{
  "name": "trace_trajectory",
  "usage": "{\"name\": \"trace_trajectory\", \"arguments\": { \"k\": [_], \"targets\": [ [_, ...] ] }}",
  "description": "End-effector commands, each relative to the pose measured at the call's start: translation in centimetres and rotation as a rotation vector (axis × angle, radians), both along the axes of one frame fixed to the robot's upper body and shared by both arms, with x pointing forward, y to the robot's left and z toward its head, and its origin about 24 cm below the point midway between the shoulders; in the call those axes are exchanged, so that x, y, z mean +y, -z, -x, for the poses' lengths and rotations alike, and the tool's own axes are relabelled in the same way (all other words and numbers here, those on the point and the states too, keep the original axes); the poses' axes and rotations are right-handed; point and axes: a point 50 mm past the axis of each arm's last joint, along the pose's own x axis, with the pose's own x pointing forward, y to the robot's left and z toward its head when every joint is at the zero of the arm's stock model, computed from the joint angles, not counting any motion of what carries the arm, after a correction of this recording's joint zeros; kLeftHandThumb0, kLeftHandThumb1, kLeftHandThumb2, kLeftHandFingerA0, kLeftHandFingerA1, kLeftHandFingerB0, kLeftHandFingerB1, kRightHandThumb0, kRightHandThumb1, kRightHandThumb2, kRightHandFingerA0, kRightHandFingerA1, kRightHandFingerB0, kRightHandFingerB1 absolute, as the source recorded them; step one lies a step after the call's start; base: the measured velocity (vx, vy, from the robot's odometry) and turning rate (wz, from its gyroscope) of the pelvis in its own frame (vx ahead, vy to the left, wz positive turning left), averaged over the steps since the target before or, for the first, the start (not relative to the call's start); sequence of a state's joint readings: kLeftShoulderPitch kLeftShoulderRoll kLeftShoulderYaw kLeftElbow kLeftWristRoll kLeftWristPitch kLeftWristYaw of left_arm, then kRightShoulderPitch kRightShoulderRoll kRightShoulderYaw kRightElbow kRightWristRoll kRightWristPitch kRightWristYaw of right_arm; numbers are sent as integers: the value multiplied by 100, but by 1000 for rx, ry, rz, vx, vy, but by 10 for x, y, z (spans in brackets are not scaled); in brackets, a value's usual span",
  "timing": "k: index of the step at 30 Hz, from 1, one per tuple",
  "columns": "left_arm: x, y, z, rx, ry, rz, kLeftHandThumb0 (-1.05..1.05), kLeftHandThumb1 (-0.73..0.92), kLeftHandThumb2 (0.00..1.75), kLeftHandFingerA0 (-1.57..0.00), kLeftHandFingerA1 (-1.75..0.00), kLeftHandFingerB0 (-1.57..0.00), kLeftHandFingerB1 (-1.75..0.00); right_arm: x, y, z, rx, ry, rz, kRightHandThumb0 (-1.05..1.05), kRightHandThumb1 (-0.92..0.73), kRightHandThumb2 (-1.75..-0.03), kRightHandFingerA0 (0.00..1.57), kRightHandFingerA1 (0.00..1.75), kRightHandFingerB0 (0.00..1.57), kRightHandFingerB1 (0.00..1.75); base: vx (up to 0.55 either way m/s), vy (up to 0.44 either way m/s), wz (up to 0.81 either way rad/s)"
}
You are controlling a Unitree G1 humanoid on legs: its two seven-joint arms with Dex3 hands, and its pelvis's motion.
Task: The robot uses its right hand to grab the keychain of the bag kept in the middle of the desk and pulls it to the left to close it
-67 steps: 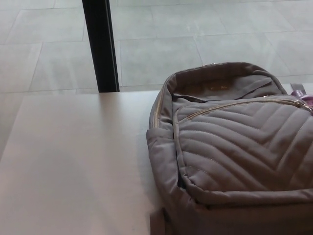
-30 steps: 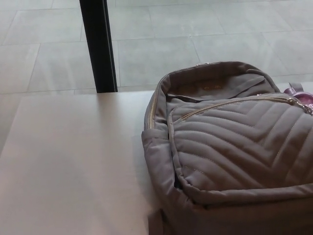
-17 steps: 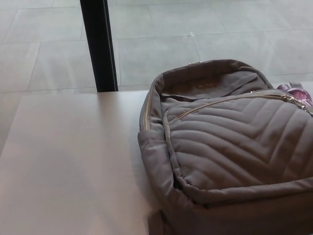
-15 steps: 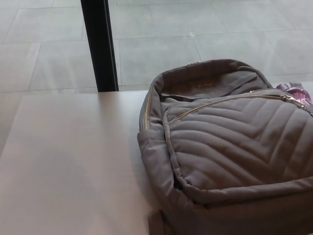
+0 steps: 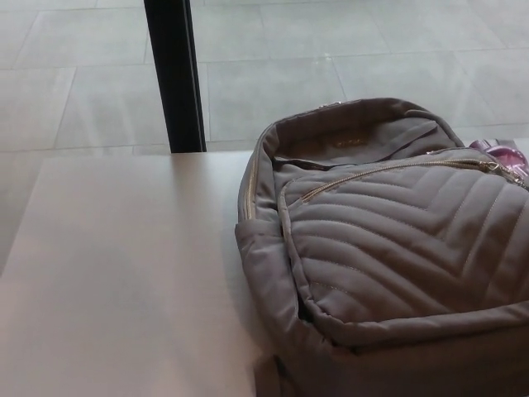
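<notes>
A grey quilted backpack lies flat on the pale desk, filling the right half of the head view. Its upper front panel sags along the far edge, showing a gold logo. A gold front-pocket zipper runs from the left up to the right. At the zipper's right end, by the picture's right edge, a pink-purple keychain lies on the bag. Neither of my hands shows in the picture.
A black vertical post stands behind the desk's far edge, with glass and a grey tiled floor beyond. The bag runs off the picture's right and bottom edges.
The whole picture has drifted slightly, so the camera has moved; the bag sits a little further left and higher in frame than 2.2 s ago. No hand has come into view.
</notes>
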State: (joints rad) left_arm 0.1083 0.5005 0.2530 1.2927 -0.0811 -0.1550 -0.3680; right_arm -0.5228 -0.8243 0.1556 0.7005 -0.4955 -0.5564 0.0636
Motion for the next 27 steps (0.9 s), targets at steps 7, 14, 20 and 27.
{"name": "trace_trajectory", "arguments": {
  "k": [7,14,20,27],
  "targets": [
    [1,-1,1,9,26,-27,-105,76,77,-54,-112,-32,-104,5,-50,-10,-95,-75,84,-22,-60,-105,79,174,68,157,0,0,0],
    [-1,1,1,5,10,-16,-105,75,74,-53,-115,-30,-107,8,-59,-13,-138,-91,-10,-21,-57,-112,81,175,69,163,0,0,0],
    [-2,2,4,28,46,-38,-105,80,78,-56,-113,-31,-105,26,-52,-13,-118,-156,-69,-17,-66,-90,86,163,78,139,0,0,0],
    [-2,1,4,8,58,-38,-105,84,81,-52,-116,-29,-110,38,-42,-13,-93,-175,-160,-16,-61,-99,84,165,72,143,0,0,0]
  ]
}}
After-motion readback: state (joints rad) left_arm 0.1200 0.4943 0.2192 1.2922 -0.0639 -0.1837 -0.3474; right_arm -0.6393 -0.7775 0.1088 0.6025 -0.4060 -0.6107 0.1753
